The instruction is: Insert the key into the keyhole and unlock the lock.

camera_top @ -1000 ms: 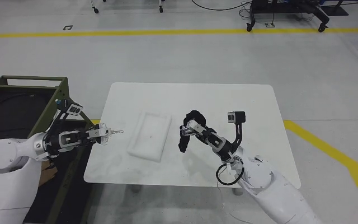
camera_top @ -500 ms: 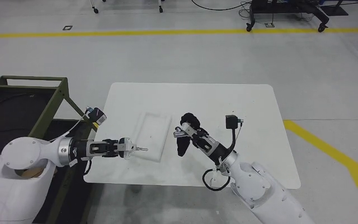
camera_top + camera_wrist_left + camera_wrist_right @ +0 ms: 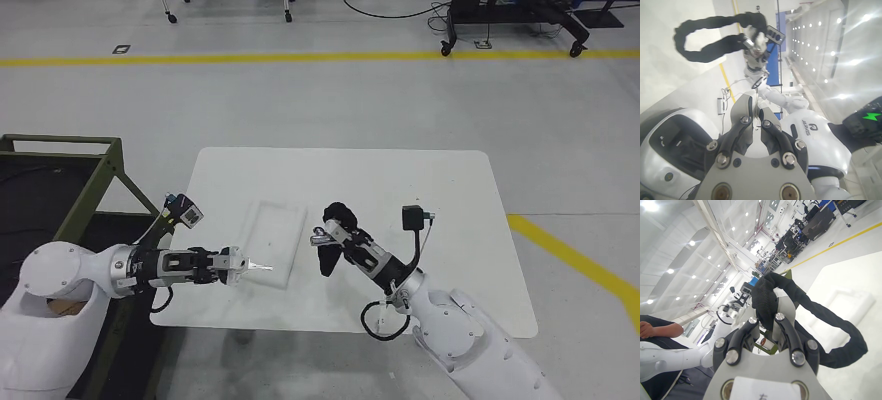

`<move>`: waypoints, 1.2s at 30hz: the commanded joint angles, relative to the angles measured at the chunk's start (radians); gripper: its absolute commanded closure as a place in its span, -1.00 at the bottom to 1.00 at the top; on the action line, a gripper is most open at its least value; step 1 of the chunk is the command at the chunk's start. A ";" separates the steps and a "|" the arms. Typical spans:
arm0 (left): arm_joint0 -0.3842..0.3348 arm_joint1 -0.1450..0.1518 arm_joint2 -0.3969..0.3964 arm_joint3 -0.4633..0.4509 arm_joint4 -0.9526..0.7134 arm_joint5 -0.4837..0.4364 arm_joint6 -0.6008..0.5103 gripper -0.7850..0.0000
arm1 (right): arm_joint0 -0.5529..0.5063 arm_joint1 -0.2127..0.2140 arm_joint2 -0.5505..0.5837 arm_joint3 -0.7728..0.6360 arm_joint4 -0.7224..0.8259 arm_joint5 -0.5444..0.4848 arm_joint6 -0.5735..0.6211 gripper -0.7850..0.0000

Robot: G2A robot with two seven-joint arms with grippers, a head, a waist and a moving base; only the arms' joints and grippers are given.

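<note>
Now: left gripper (image 3: pixel 234 266) pinched tight on key (image 3: pixel 260 266), blade roughly level, tip over near corner of tray (image 3: pixel 272 235). Right gripper (image 3: pixel 322 238) clamped on lock (image 3: pixel 327 260), black and fabric-sleeved, held above table (image 3: pixel 450 200) just beside tray's other long edge. Lock's loop hangs free. Key points toward lock; the two are apart.

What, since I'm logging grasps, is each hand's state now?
Left hand: closed on the key.
Right hand: closed on the black cable lock.
</note>
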 commanded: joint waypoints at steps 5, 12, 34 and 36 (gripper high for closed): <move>-0.016 -0.001 0.027 -0.040 0.149 -0.069 0.074 1.00 | -0.002 -0.011 0.000 -0.009 -0.082 0.059 0.011 1.00; -0.060 -0.007 0.083 -0.053 0.288 -0.160 0.194 1.00 | -0.006 -0.023 0.013 -0.007 -0.059 0.089 0.060 1.00; -0.113 -0.017 0.169 -0.043 0.353 -0.205 0.272 1.00 | -0.022 -0.052 0.063 -0.001 -0.025 0.088 0.108 1.00; -0.113 -0.017 0.169 -0.043 0.353 -0.205 0.272 1.00 | -0.022 -0.052 0.063 -0.001 -0.025 0.088 0.108 1.00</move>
